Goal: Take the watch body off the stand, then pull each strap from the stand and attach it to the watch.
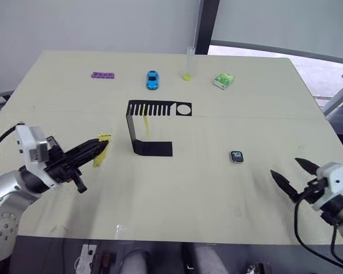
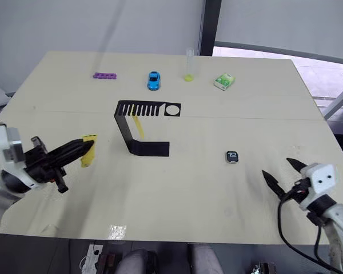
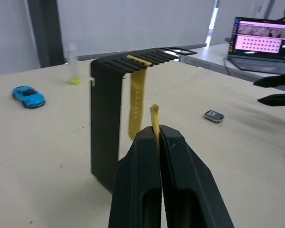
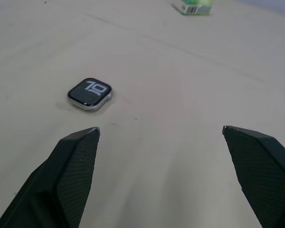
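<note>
Strap (image 1: 101, 149) pinched in left fingers (image 1: 91, 150)

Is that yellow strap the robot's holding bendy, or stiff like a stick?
Probably bendy. The strap pinched in the left hand is thin and curves slightly at its tip. The other strap hangs limp from the stand, so it likely flops. It also looks light, since a fingertip pinch holds it up.
</note>
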Available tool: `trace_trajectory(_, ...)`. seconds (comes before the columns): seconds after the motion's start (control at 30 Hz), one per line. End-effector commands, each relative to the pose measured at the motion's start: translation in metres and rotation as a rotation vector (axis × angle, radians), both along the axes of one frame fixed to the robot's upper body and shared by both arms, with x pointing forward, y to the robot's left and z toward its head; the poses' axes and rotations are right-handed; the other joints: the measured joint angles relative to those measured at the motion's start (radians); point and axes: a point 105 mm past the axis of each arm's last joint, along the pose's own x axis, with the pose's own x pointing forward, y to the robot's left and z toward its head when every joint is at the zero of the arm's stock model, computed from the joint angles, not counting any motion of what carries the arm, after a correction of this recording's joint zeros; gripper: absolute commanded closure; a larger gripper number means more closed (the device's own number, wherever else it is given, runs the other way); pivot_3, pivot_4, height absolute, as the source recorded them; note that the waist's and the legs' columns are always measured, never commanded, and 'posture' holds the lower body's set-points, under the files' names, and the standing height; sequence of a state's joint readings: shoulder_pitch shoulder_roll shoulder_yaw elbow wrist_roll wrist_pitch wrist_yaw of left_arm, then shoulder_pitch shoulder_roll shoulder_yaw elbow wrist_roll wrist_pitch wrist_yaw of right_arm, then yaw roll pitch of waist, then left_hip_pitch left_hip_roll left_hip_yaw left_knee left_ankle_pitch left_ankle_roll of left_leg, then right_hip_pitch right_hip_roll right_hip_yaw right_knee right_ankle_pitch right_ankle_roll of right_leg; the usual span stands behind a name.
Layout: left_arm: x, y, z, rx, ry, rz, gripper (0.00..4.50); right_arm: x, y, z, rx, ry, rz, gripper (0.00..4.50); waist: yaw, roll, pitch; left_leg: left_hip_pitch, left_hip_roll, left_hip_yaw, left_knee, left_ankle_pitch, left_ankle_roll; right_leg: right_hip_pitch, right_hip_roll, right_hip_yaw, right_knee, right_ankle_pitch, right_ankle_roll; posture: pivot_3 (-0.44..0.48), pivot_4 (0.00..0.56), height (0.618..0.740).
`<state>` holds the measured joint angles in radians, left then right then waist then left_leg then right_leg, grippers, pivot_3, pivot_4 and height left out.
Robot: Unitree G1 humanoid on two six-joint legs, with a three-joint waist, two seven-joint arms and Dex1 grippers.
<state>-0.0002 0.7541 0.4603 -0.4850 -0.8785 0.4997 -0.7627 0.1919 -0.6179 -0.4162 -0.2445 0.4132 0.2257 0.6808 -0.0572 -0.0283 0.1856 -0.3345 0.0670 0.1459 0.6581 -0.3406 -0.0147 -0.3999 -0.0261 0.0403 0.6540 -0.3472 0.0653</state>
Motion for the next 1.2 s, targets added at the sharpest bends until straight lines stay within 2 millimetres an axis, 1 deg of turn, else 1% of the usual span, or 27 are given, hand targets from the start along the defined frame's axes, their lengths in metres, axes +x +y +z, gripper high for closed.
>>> trace_trajectory(0.03, -0.006, -0.019, 0.004, 0.025, -0.008, -0.089, 4.50, 0.004, 0.033, 0.013, 0.062, -0.012, -0.001, 0.11, 0.000, 0.000, 0.000, 0.000, 0.000, 0.000, 0.000, 0.000, 0.000, 0.000, 0.000, 0.000, 0.000, 0.000, 0.000, 0.000, 0.150, 0.740)
trace_trajectory(0.1, -0.009, -0.028, 0.004, 0.035, -0.008, -0.122, 4.50, 0.006, 0.054, 0.013, 0.105, 0.009, -0.015, 0.11, -0.001, 0.000, 0.000, -0.001, 0.000, 0.000, 0.000, 0.000, -0.001, -0.001, 0.000, 0.000, 0.001, 0.000, 0.000, 0.000, 0.150, 0.740)
trace_trajectory(0.17, -0.014, -0.038, 0.003, 0.053, 0.002, -0.178, 4.50, 0.006, 0.077, 0.004, 0.111, 0.078, 0.005, 0.11, 0.000, 0.000, 0.000, -0.001, 0.000, 0.000, 0.000, 0.001, -0.001, -0.002, 0.000, 0.000, 0.001, 0.000, 0.000, 0.000, 0.150, 0.740)
trace_trajectory(0.2, -0.021, -0.046, 0.001, 0.050, 0.039, -0.245, 4.50, 0.007, 0.087, 0.003, 0.140, 0.084, -0.001, 0.11, 0.000, 0.000, 0.000, -0.001, 0.000, 0.000, 0.000, 0.001, -0.001, -0.002, 0.000, 0.000, 0.001, 0.000, 0.000, 0.000, 0.150, 0.740)
trace_trajectory(0.27, -0.029, -0.056, 0.001, 0.053, 0.063, -0.319, 4.50, 0.012, 0.100, 0.005, 0.167, 0.069, -0.032, 0.11, 0.000, -0.001, 0.000, -0.002, 0.000, 0.000, 0.000, 0.001, -0.001, -0.004, 0.000, 0.000, 0.001, 0.000, 0.000, 0.000, 0.150, 0.740)
trace_trajectory(0.3, -0.032, -0.060, 0.002, 0.058, 0.063, -0.345, 4.50, 0.015, 0.101, 0.005, 0.175, 0.065, -0.069, 0.11, 0.000, -0.001, 0.000, -0.003, 0.000, 0.000, 0.000, 0.001, -0.001, -0.005, 0.000, 0.000, 0.001, 0.000, 0.000, 0.000, 0.150, 0.740)
trace_trajectory(0.37, -0.036, -0.068, 0.002, 0.070, 0.059, -0.393, 4.50, 0.024, 0.100, 0.002, 0.177, 0.062, -0.186, 0.11, 0.000, -0.001, 0.000, -0.007, -0.001, 0.001, 0.001, 0.001, -0.001, -0.009, 0.000, 0.001, 0.003, 0.000, 0.000, 0.000, 0.150, 0.740)
trace_trajectory(0.4, -0.038, -0.072, 0.003, 0.069, 0.060, -0.415, 4.50, 0.027, 0.102, 0.001, 0.175, 0.062, -0.210, 0.11, 0.000, -0.001, 0.000, -0.008, -0.001, 0.001, 0.002, 0.001, -0.001, -0.010, 0.000, 0.001, 0.003, 0.000, 0.000, 0.000, 0.150, 0.740)
trace_trajectory(0.5, -0.041, -0.081, 0.003, 0.070, 0.065, -0.465, 4.50, 0.032, 0.110, 0.004, 0.164, 0.038, -0.239, 0.11, -0.001, -0.001, 0.000, -0.009, -0.001, 0.001, 0.003, 0.001, -0.001, -0.011, 0.000, 0.001, 0.004, 0.000, 0.000, 0.000, 0.150, 0.740)
trace_trajectory(0.6, -0.042, -0.085, 0.004, 0.065, 0.069, -0.484, 4.50, 0.038, 0.108, 0.008, 0.169, 0.024, -0.287, 0.11, -0.002, -0.001, 0.000, -0.010, -0.001, 0.001, 0.003, 0.001, -0.001, -0.012, 0.001, 0.001, 0.004, 0.000, 0.000, 0.000, 0.150, 0.740)
trace_trajectory(0.7, -0.042, -0.086, 0.004, 0.061, 0.073, -0.492, 4.50, 0.044, 0.102, 0.006, 0.160, 0.041, -0.309, 0.11, -0.004, -0.001, 0.000, -0.010, -0.001, 0.001, 0.004, 0.001, -0.001, -0.012, 0.001, 0.002, 0.004, 0.000, 0.000, 0.000, 0.150, 0.740)
trace_trajectory(0.8, -0.042, -0.087, 0.004, 0.062, 0.075, -0.495, 4.50, 0.053, 0.094, -0.003, 0.163, 0.107, -0.325, 0.11, -0.004, -0.001, 0.000, -0.010, -0.001, 0.001, 0.004, 0.001, -0.001, -0.012, 0.001, 0.002, 0.005, 0.000, 0.000, 0.000, 0.150, 0.740)
trace_trajectory(0.87, -0.041, -0.087, 0.004, 0.061, 0.074, -0.494, 4.50, 0.061, 0.089, -0.001, 0.169, 0.103, -0.334, 0.11, -0.003, -0.001, 0.000, -0.010, -0.001, 0.001, 0.004, 0.001, -0.001, -0.012, 0.001, 0.002, 0.005, 0.000, 0.000, 0.000, 0.150, 0.740)
trace_trajectory(0.93, -0.041, -0.086, 0.003, 0.061, 0.074, -0.487, 4.50, 0.065, 0.088, 0.001, 0.167, 0.100, -0.328, 0.11, -0.004, -0.001, 0.000, -0.010, -0.001, 0.002, 0.004, 0.001, -0.001, -0.012, 0.001, 0.002, 0.005, 0.000, 0.000, 0.000, 0.150, 0.740)
trace_trajectory(1.03, -0.040, -0.084, 0.002, 0.062, 0.072, -0.472, 4.50, 0.068, 0.087, -0.003, 0.175, 0.122, -0.332, 0.11, -0.004, -0.001, 0.000, -0.011, -0.001, 0.002, 0.004, 0.001, -0.001, -0.013, 0.001, 0.002, 0.005, 0.000, 0.000, 0.000, 0.150, 0.740)
trace_trajectory(1.2, -0.039, -0.081, 0.002, 0.065, 0.070, -0.453, 4.50, 0.067, 0.086, -0.012, 0.204, 0.181, -0.339, 0.11, -0.005, -0.001, 0.000, -0.011, -0.001, 0.002, 0.004, 0.001, -0.001, -0.013, 0.001, 0.002, 0.005, 0.000, 0.000, 0.000, 0.150, 0.740)
